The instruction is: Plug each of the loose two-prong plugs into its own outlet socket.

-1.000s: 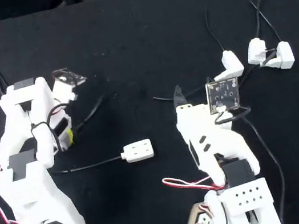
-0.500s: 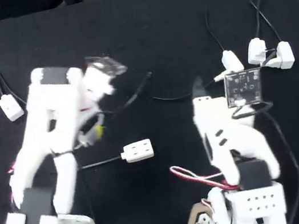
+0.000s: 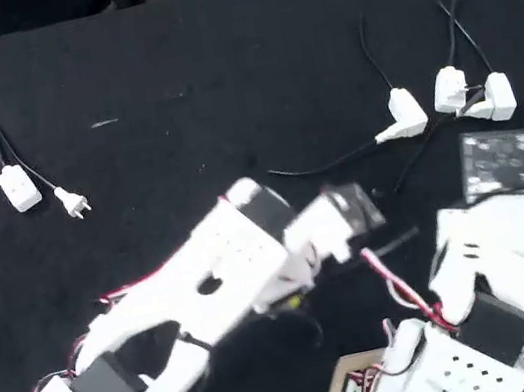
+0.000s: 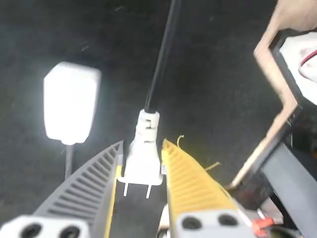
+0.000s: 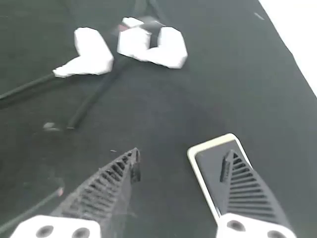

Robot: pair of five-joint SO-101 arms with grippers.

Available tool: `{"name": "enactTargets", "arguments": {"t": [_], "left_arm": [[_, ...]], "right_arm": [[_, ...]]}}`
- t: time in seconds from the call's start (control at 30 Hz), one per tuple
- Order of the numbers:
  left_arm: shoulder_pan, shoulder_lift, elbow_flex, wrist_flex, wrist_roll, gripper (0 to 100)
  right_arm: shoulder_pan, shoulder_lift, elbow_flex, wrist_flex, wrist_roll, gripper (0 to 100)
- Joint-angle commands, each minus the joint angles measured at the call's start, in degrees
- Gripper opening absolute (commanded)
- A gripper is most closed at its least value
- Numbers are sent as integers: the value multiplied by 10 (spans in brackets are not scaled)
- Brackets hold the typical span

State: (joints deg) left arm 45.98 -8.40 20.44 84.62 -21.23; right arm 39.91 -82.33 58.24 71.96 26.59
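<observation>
pinching a white two-prong plug (image 4: 143, 161) between grey and yellow fingers, the left tool (image 4: 142, 144) is recorded near the front edge of the black desk (image 3: 216, 52), about midway along it. the plug's black cord (image 4: 162, 59) is led away from the tool, and the prongs are pointed back toward the wrist. a white outlet block (image 4: 69, 106) is laid just beside the plug, apart from it. the right tool (image 5: 183, 154) is held spread, with nothing between its fingers, toward the front right corner, near a white-rimmed black pad (image 5: 210, 168). three white cord ends (image 3: 448, 89) are grouped near the right edge. a second loose plug (image 3: 71, 201) and a small white block (image 3: 17, 188) are laid near the left edge.
</observation>
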Motion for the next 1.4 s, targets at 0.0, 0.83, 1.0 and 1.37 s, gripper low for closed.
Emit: {"name": "enactTargets", "arguments": {"t": [0.0, 0.83, 1.0, 1.37], "left_arm": [[9, -25, 36, -75, 16, 117], [-405, -33, -96, 133, -46, 142], [-464, -98, 19, 38, -46, 145], [-553, -247, 270, -175, 48, 145]], "right_arm": [[42, -7, 8, 4, 25, 254], [-434, 0, 41, 90, 127, 254], [-545, 22, 87, 69, 128, 253], [-738, 204, 87, 29, 192, 253]]}}
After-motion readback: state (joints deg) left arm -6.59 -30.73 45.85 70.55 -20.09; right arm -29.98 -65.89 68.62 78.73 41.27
